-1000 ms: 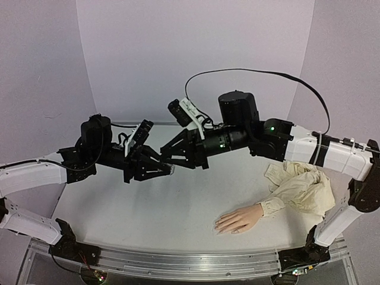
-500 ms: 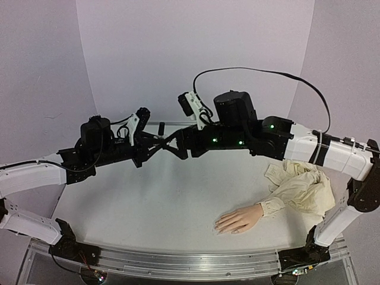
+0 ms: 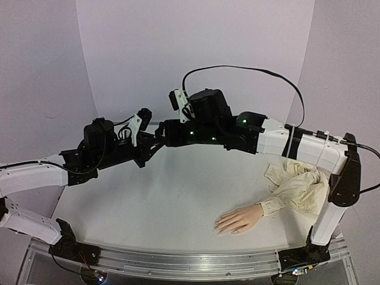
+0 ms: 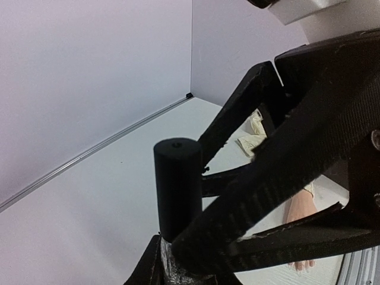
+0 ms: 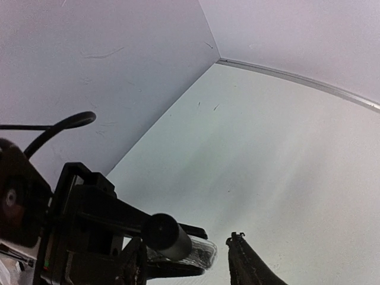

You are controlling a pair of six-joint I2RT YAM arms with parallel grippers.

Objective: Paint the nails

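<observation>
Polish bottle: small container with a clear body, held up off the worktop.
Cap: black cylinder seated on the bottle neck, so the container is closed.
Contents: cannot be made out through the body, and the fill level cannot be told.
Left hand: clamped on the bottle body just below the cap.
Right hand: faces the bottle from the opposite side. Its fingers are parted, one on each side of the cap. A gap shows between the cap and one finger. It grips nothing.
Mannequin hand: skin-coloured and lying palm down on the worktop. It is well apart from the bottle, nearer the arm bases and to the bottle's right.
Nails: on the fingertips of the mannequin hand, at the end that points towards the bottle's side. They are too small to tell whether any are coated.
Sleeve: cream cloth bunched at the wrist end of the mannequin hand. It is farther right of the bottle than the fingertips.
</observation>
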